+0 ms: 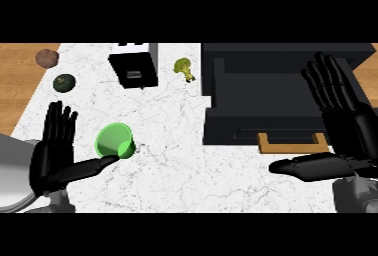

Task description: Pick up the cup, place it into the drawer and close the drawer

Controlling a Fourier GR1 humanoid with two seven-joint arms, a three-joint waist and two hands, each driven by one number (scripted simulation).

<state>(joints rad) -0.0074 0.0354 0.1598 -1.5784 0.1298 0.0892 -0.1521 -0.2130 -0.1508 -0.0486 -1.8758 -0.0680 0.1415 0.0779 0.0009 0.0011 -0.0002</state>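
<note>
- The green cup point(116, 141) stands upright on the white marble counter point(184, 165), toward the counter's left edge, its mouth facing up.
- The left hand point(53, 152) stands just left of the cup, fingers straight and spread upward, thumb tip touching the cup's lower rim; it grips nothing.
- The right hand point(343, 125) is open too, fingers straight, over the right side of the dark drawer point(258, 100).
- The drawer stands pulled open at the counter's right, its wooden handle point(292, 143) at the near front.
- Along the far edge sit a black box point(133, 70), a yellow-green vegetable point(184, 68), a dark green fruit point(65, 82) and a brown lump point(47, 58).
</note>
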